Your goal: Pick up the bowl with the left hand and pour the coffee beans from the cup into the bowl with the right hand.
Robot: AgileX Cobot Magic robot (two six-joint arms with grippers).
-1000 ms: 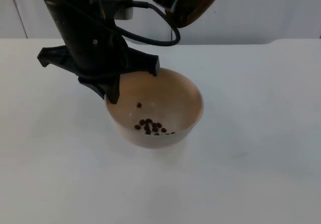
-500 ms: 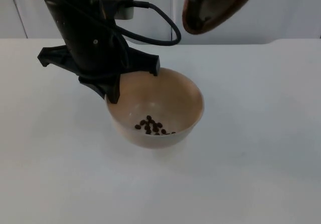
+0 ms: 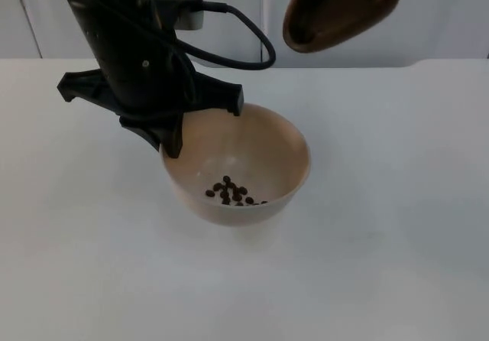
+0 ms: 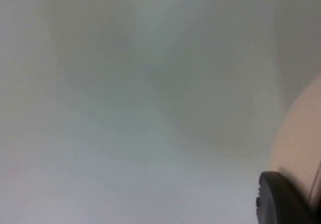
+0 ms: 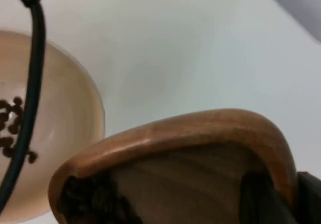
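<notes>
now the right gripper (image 5: 281,194) clamps the cup (image 3: 341,14) up and right of the bowl (image 3: 252,165), whose rim the left gripper (image 3: 200,123) pinches, beans (image 3: 231,192) inside.

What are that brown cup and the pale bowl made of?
The cup looks wooden: warm brown, grain streaks inside, a smooth, slightly glossy rim. The bowl is pale beige and slightly glossy, with no clear grain; it could be light wood, plastic or ceramic. The coffee beans in it are dark brown.
</notes>
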